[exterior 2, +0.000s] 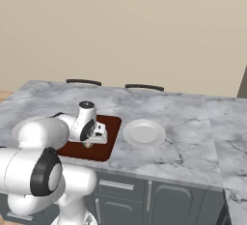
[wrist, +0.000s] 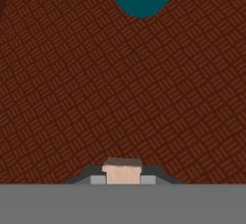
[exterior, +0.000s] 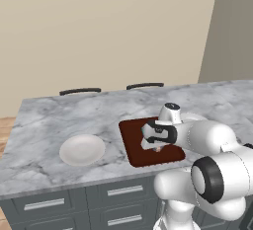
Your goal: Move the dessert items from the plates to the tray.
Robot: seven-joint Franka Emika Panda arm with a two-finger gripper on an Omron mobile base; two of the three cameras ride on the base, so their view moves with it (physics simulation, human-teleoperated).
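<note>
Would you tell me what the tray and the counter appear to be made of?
The tray looks like woven or embossed reddish-brown material, matte, judging by its basket-weave pattern; possibly wood or rubber. The counter looks like polished grey-white marble, given its veining.

Glossy white arm (exterior: 210,140), dark joints

Woven-textured matt tray (wrist: 72,98), veined marble counter (exterior: 49,120), smooth glossy plate (exterior 2: 144,133).
</note>
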